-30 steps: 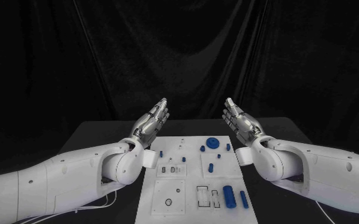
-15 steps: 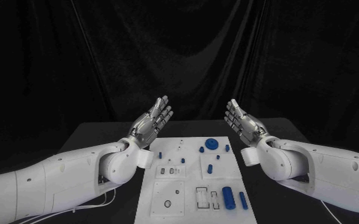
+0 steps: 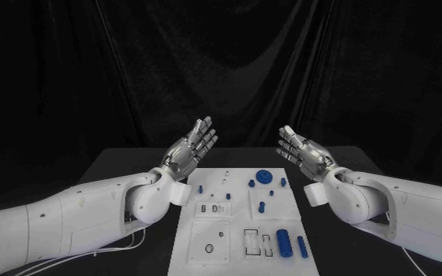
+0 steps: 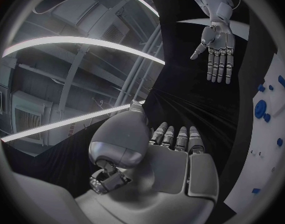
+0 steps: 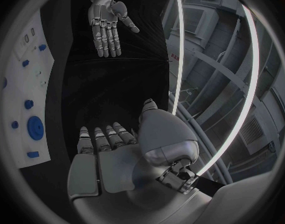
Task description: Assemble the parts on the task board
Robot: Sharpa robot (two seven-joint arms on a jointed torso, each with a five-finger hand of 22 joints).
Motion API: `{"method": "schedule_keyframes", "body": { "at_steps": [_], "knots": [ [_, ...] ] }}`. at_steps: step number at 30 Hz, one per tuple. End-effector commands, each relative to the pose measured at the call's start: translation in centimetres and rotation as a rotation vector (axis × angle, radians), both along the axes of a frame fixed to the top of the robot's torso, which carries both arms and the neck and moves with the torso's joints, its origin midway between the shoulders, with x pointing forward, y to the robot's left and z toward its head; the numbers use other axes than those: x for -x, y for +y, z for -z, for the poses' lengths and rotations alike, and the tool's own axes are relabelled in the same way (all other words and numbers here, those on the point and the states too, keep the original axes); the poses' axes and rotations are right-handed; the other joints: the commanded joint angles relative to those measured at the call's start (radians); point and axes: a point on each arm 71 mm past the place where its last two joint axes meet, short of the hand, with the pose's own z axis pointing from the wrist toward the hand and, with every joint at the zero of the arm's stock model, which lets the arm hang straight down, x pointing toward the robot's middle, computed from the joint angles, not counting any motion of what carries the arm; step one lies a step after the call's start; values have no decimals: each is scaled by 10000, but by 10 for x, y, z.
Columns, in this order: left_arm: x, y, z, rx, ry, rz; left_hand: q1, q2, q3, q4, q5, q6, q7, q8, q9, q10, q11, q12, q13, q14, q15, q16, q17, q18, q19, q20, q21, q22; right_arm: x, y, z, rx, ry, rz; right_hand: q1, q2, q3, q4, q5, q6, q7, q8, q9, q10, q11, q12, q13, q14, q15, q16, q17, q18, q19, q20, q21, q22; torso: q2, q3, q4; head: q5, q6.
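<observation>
Black bench (image 3: 120, 161), one; white task board (image 3: 241, 225) lying flat at its middle, between the two arms. Left hand (image 3: 191, 146): raised above the board's far left corner, palm turned inward, fingers (image 3: 204, 129) straight and slightly apart, holding nothing. Right hand (image 3: 304, 151): raised above the far right corner, facing the left, fingers (image 3: 287, 133) likewise extended, holding nothing. Blue parts on the board: round disc (image 3: 264, 176) near the far edge; large cylinder (image 3: 283, 243) and slimmer peg (image 3: 302, 246) side by side at the near right; several small pegs (image 3: 262, 207) scattered mid-board
</observation>
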Motion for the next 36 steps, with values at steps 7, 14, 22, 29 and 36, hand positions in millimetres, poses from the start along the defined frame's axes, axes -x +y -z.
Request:
{"method": "schedule_keyframes", "body": {
  "at_steps": [7,14,22,29,36],
  "knots": [
    [2,15,-2,-140,-528,331,495,116,88,0,472,191,107,64,21,2,93,-65,-15,13,-642,-36,-15,236,8,363,-33,-16,-13,8,-21,5012,-3923,-1673,2652,-460,690,-1749,1310,3088,1026,938,276,3767,1875,2104,418,7906,120,3718,1103,167,7687,394,3591,1566,8,-6,-2,76,-507],
    [5,32,-4,-472,-837,106,772,126,102,1,870,443,178,108,54,2,154,-65,-15,13,-256,-36,-15,231,8,777,-33,-16,-26,25,-42,9056,-6314,-2797,3584,-765,1221,-2563,77,6129,1006,1559,493,7624,1019,2857,555,12328,-1059,4498,1554,228,11293,-767,4829,1972,18,-11,0,123,-1011],
    [13,46,-10,-889,-1512,-121,1131,-3,102,-4,1103,745,216,159,87,2,190,-65,-15,13,-33,-36,-15,234,8,1028,-33,-16,-35,46,-62,12914,-8531,-3491,3881,-1145,1599,-2918,-129,7004,415,1417,517,9282,469,2350,523,14449,-1705,5129,2127,216,13147,-1476,5800,2462,142,-21,24,200,-1309],
    [23,55,-18,-1101,-1917,-387,1390,-137,70,6,1217,1027,257,183,110,2,231,-65,-15,13,63,-36,-15,240,8,1141,-33,-16,-37,61,-77,14957,-9799,-3573,3865,-1560,2522,-3201,-495,7184,-98,994,577,10023,314,1391,530,14800,-1982,6293,2803,188,13607,-1760,6617,3070,393,-57,69,240,-1615],
    [27,62,-23,-1195,-1984,-501,1417,-148,58,14,1247,1090,299,182,113,2,274,-65,-15,13,136,-36,-15,239,8,1201,-33,-16,-39,65,-84,16041,-9782,-3676,3398,-2107,3562,-3184,-654,7201,-210,581,665,10065,325,692,559,14571,-2145,7641,3478,190,13571,-1905,7468,3810,793,-76,117,260,-1854]
  ]
}}
